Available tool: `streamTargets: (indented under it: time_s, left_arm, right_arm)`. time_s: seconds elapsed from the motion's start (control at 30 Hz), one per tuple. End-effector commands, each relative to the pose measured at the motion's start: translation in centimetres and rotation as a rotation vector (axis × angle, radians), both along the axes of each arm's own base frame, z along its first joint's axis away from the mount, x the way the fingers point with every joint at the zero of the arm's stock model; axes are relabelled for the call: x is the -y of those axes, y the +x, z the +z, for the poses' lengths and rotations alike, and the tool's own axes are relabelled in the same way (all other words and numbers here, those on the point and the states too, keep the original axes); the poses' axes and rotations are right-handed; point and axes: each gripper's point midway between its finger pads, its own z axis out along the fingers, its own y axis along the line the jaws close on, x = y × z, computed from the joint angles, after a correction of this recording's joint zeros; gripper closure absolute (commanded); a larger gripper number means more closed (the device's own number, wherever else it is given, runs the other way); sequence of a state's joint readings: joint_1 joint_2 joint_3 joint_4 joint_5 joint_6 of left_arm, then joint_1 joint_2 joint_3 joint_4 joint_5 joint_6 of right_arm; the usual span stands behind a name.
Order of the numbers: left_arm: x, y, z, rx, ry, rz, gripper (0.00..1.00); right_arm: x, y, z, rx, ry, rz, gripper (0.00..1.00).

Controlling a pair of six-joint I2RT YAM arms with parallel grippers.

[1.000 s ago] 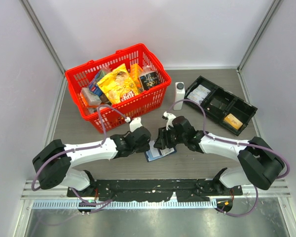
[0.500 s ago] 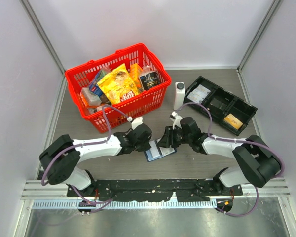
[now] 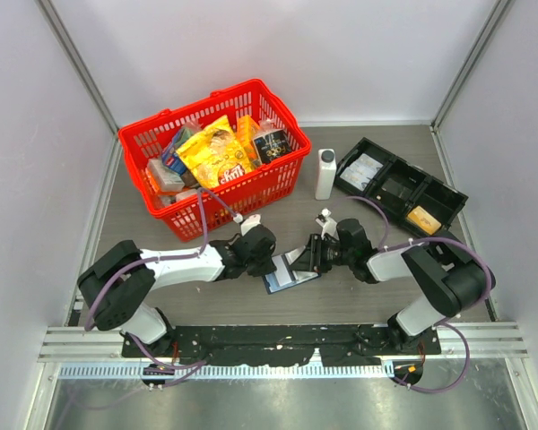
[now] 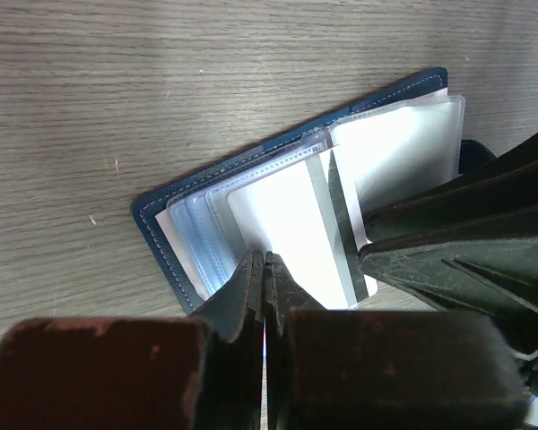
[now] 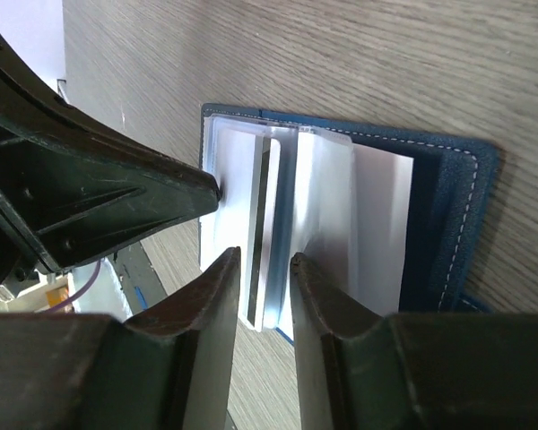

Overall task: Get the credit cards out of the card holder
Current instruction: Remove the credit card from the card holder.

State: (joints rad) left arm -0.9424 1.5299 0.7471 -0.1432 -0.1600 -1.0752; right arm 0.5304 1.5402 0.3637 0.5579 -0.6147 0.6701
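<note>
- Left gripper [image 4: 264,262], jaws together, at 9 o'clock of navy-blue folding card holder [image 4: 157,219], tips on pale striped plastic card [image 4: 287,215]
- Right gripper [image 5: 264,260], jaws slightly apart, straddles clear sleeves [image 5: 278,197] at 3 o'clock

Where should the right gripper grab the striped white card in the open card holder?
Pinch the card by its raised free edge, one finger on each flat face, coming in edge-on over the open card holder. It is thin and seems to stand up with the clear sleeves, so the open right gripper can straddle it. The shut left gripper meets the sleeves from the other side.
</note>
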Motion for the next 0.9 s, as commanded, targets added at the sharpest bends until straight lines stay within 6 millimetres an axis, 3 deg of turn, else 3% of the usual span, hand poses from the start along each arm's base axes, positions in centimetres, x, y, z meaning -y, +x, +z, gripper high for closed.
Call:
streamTargets:
  time_s: [0.0,0.23,0.43,0.87]
  left_arm:
    - [-0.5,-0.2,-0.7,-0.026,-0.008,0.022,1.00]
    - [-0.5,-0.4,-0.9,-0.035,-0.009,0.021,1.00]
    - [-0.7,-0.5,-1.1,-0.040,-0.005,0.021,1.00]
    - [-1.1,-0.6,-1.7,-0.062,0.009,0.013,1.00]
  right_arm:
    - [-0.9,0.3,1.5,0.030,0.102,0.022,0.68]
    - [-1.2,0.2,1.4,0.015,0.128,0.031,0.76]
    - [-0.7,0.6,1.1,0.010,0.138,0.019,0.99]
    - [1.7,1.3,0.7,0.001,0.094,-0.021,0.99]
